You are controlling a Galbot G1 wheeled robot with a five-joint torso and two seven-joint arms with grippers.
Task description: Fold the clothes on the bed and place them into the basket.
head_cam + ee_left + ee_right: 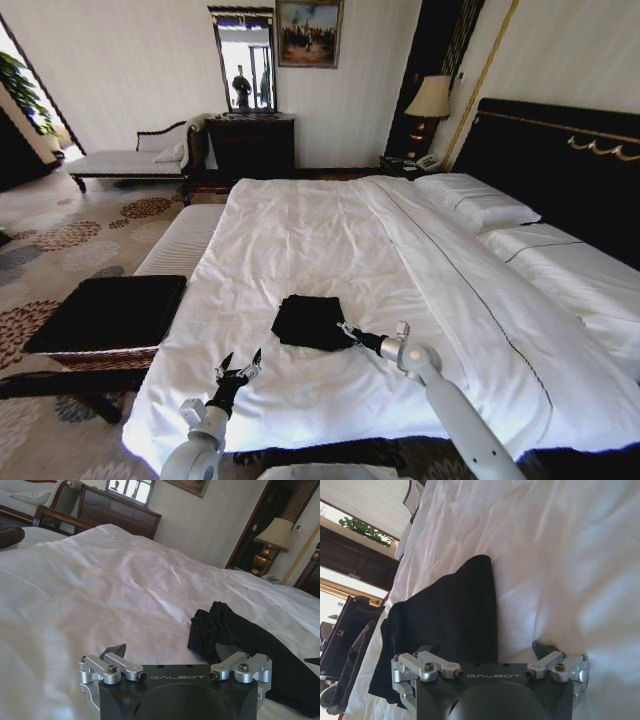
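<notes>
Black cotton, folded into a compact bundle, is what the T-shirt (311, 322) looks like from where I stand; it lies on the white duvet of the very large bed (330, 250), toward the foot end and roughly midway across. No lettering shows on the folded cloth.

The right gripper (347, 331) reaches in low from the robot's right and sits at the bundle's near right edge, its dark fingertips touching or just about touching the fabric. From its own wrist camera the 2 fingers stand spread wide, 1 over the black cloth (450, 630) and 1 over bare white duvet, and nothing is clamped between them.

The left gripper (238, 364) hangs over the duvet near the foot edge of the bed, beside the T-shirt but clearly apart from it, fingers parted in a wide V and empty. Its wrist camera sees the bundle (240, 640) lying ahead and off to 1 side on the rumpled white cover.

Beside the bed on the robot's left stands the low rectangular basket (110, 315) with brown woven wicker sides and a flat black fabric top, well apart from the T-shirt.
</notes>
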